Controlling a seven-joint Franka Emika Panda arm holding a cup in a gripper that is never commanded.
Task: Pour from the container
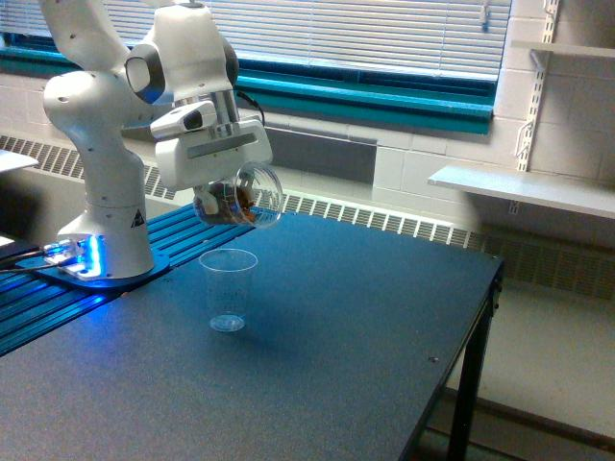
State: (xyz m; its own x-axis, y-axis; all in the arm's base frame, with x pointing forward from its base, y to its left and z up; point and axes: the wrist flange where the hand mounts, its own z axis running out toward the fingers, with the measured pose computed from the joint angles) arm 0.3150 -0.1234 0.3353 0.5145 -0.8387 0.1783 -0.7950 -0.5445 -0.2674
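The container (245, 200), a clear rounded plastic jar with brown bits inside, hangs tipped on its side with its wide mouth facing the exterior view's right. My gripper (226, 192) is shut on it from above; the fingers are mostly hidden behind the white hand. The jar sits above and slightly behind a clear tapered plastic cup (229, 289), which stands upright on the dark table (317, 355) and looks empty. A gap of air separates jar and cup.
The arm's white base (101, 240) stands on a blue-lit plate at the exterior view's left. The table's edge runs along the right, with a drop to the floor. A white wall shelf (524, 187) and window blinds lie behind.
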